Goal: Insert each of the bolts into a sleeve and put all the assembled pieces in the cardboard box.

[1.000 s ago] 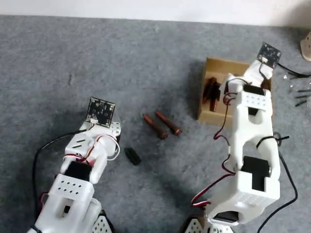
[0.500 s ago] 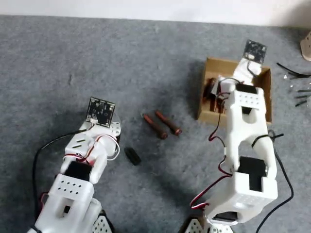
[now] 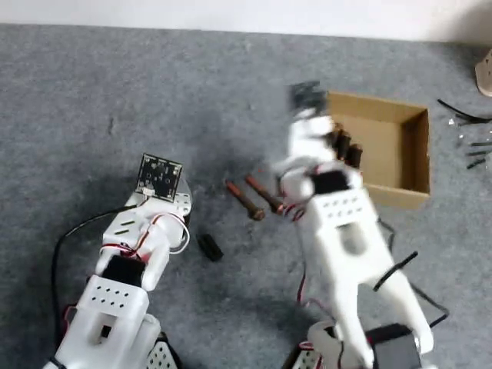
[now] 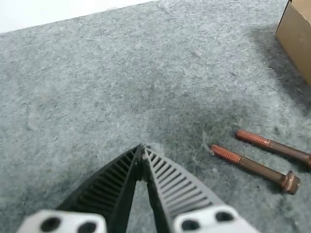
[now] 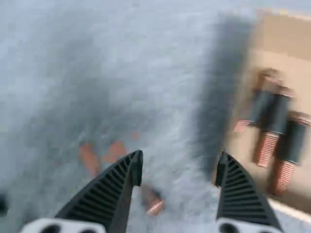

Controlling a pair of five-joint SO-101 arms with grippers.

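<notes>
Space shows between the fingers [image 5: 116,189] of the right pincer [image 5: 180,160]: it stands wide and holds nothing, hanging over the grey desk [image 3: 115,92]. Just past its tips, blurred, lie the two loose bolts [image 5: 114,151]. From above, these bolts [image 3: 266,194] rest side by side, close but apart. Their long axes run parallel on a slant, heads toward the right arm's side and threaded ends pointing away toward the far left. The right arm's forward end sits just beside their heads, between them and the box [image 3: 407,198], so I judge it the nearer arm for the next pick. It would have to close across the shafts, not along them.

The left pincer [image 4: 144,150] is pinched together and empty, low over the desk, with the same bolts [image 4: 255,167] off to one side. One black sleeve [image 3: 209,247] lies near the left arm, apart from the bolts. Three assembled pieces [image 5: 279,131] lie inside the box against its nearer wall.
</notes>
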